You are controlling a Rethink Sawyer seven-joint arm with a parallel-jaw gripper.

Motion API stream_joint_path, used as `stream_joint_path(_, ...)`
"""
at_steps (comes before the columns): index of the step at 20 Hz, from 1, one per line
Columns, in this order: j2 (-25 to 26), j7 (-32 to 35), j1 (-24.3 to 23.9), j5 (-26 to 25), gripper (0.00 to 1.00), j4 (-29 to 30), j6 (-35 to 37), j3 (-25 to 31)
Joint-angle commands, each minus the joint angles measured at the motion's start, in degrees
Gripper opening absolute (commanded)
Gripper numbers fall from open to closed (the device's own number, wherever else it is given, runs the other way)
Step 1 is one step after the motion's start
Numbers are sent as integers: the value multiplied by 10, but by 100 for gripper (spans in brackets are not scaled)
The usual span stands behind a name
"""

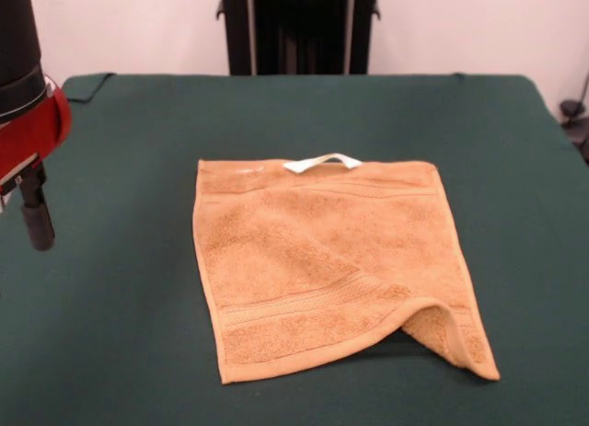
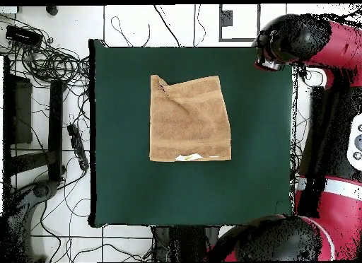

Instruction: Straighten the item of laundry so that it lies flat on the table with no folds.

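Front view showed the orange-tan towel (image 1: 322, 260) mid-tabletop (image 1: 120, 334), one near corner (image 1: 451, 339) folded under and humped. Soft, light terry would likely drape and drag; pinching that hemmed corner looked best. The claw (image 1: 37, 219) hung apart, its opening impossible to tell.

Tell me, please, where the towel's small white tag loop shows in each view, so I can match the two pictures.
Front view: the white tag loop sits on the towel's far edge, near the middle.
Overhead view: the tag loop lies on the towel's bottom edge.
Shared landmark: the lifted, folded corner, bottom right in front, top left overhead.
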Motion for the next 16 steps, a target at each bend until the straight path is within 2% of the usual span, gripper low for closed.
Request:
stream_joint_path(1, -10, 237, 18, 46, 100, 138, -48, -56)
stream_joint_path(6, -31, 260, 11, 68, 100, 198, -97, -79)
stream_joint_path(16, -57, 287, 30, 103, 100, 274, -162, -123)
